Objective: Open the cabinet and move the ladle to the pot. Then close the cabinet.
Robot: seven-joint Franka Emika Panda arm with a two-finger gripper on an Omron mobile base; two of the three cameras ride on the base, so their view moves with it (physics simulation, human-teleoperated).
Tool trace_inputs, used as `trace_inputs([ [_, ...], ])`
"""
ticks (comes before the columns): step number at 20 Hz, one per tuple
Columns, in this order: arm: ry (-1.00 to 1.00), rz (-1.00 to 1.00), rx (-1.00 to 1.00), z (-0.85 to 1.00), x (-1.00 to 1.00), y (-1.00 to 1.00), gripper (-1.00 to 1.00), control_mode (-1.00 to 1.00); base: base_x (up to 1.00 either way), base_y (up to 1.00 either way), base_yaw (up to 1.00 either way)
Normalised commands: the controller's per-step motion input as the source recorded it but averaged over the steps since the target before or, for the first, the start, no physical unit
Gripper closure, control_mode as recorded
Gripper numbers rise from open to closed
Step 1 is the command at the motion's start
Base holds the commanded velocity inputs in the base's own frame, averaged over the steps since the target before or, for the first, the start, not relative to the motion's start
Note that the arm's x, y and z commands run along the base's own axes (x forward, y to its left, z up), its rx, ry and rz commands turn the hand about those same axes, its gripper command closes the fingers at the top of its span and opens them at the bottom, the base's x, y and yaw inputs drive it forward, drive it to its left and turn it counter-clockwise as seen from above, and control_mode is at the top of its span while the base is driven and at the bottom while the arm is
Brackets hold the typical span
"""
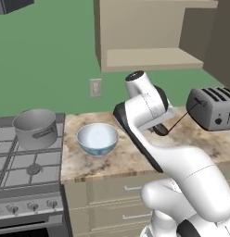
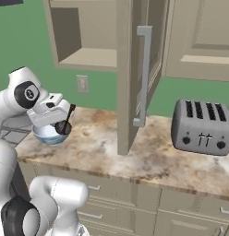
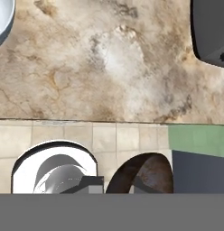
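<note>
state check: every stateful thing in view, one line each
cabinet: door swung open, shelf inside bare
ladle: off the counter, held in the gripper, handle sticking out toward the toaster
gripper: shut on the ladle, above the counter near the bowl
pot: upright on the stove, no ladle in it
bowl: upright on the counter, looks empty
toaster: upright on the counter, slots look empty

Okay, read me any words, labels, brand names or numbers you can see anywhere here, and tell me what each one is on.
No readable text anywhere.
toaster: small white marks on its front, beside the knobs; too small to read as letters.
stove: knobs along the front carry no legible numbers.
cabinet, pot, bowl: plain, no labels.
</note>
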Motion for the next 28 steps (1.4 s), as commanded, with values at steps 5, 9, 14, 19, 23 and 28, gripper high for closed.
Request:
trace_inputs([
  [5, 0.0, 0.0, 0.0, 0.0, 0.0, 0.0, 1.0, 1.0, -0.07, 0.42, 0.0],
  [9, 0.0, 0.0, 0.0, 0.0, 0.0, 0.0, 1.0, 1.0, -0.17, 0.35, 0.0],
  [14, 0.0, 0.0, 0.0, 0.0, 0.0, 0.0, 1.0, 1.0, -0.2, 0.4, 0.0],
  [19, 0.0, 0.0, 0.0, 0.0, 0.0, 0.0, 1.0, 1.0, -0.25, 0.39, 0.0],
  [23, 0.0, 0.0, 0.0, 0.0, 0.0, 0.0, 1.0, 1.0, -0.21, 0.39, 0.0],
  [28, 0.0, 0.0, 0.0, 0.0, 0.0, 0.0, 1.0, 1.0, -0.11, 0.41, 0.0],
])
